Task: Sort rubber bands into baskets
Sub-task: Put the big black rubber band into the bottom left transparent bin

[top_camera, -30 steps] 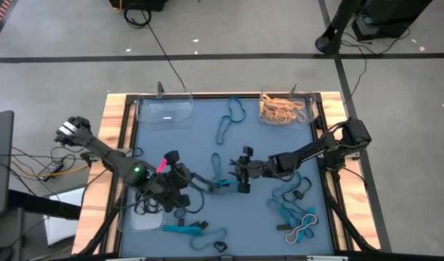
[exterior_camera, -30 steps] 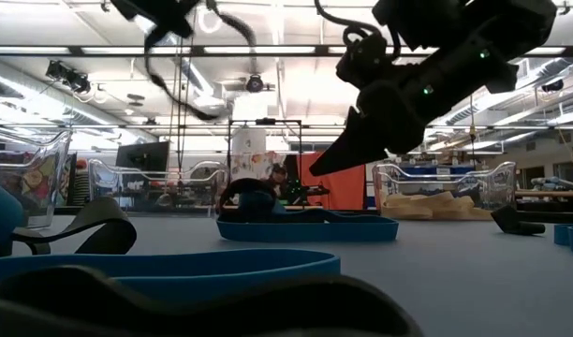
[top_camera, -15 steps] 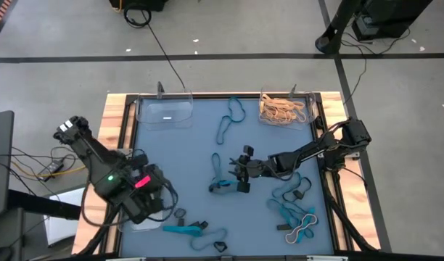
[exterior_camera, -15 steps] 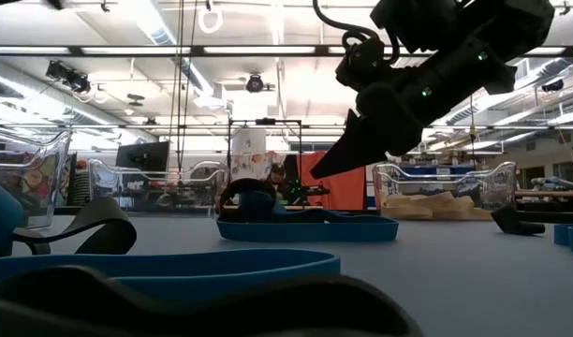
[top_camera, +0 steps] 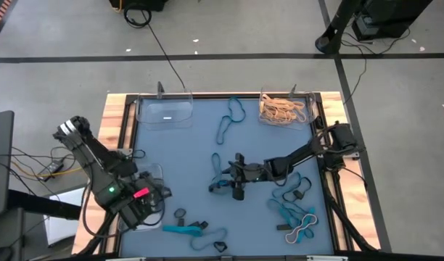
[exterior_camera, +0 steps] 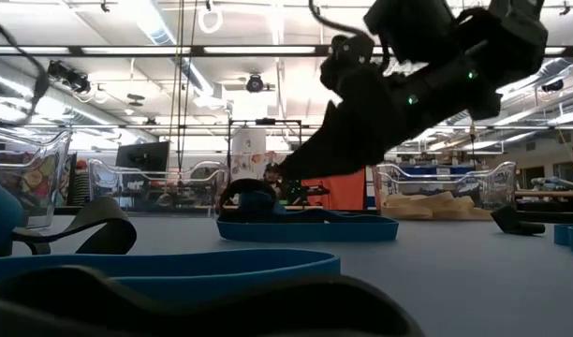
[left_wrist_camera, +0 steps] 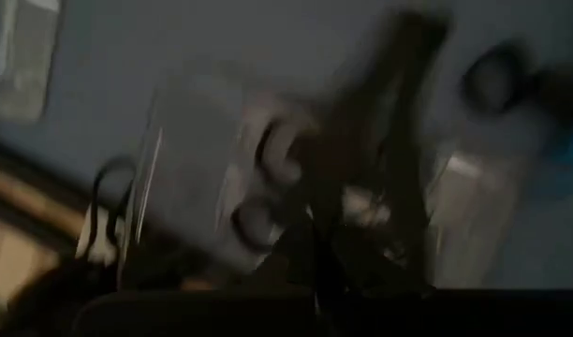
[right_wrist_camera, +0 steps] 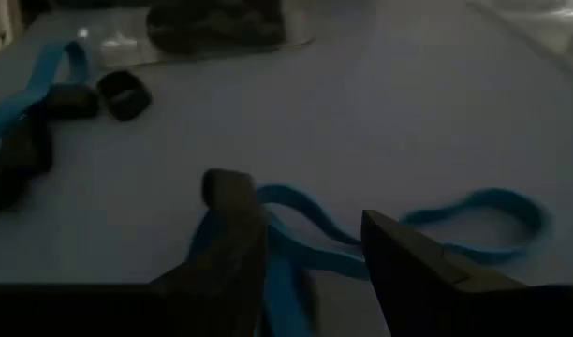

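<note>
Rubber bands lie scattered over my bench [top_camera: 200, 138], and my right tool [top_camera: 236, 183] sits low at mid-bench with its two fingers [right_wrist_camera: 232, 225] spread apart, straddling a teal band [right_wrist_camera: 399, 234] that runs between them on the blue surface; I cannot tell whether a finger touches it. From above, that same teal band [top_camera: 220, 185] trails toward the left-hand side of the tool. My left tool [top_camera: 151, 205] hangs over the clear basket [top_camera: 138, 217] at the near left corner, fingers together; dark strands show there in the blurred left wrist view, but I cannot tell whether it holds any.

Outward from the right tool: a cluster of teal and black bands [top_camera: 291, 206] lies on the near right, with a pale band [top_camera: 302, 230] beside them. A long teal loop [top_camera: 231, 117] lies toward the far side. Along the near edge sit a teal band [top_camera: 180, 230] and a few small black bands [top_camera: 200, 225].

At the far right corner a clear basket [top_camera: 309, 107] holds a heap of tan bands [top_camera: 281, 110]. Another clear basket [top_camera: 164, 112] stands at the far left
</note>
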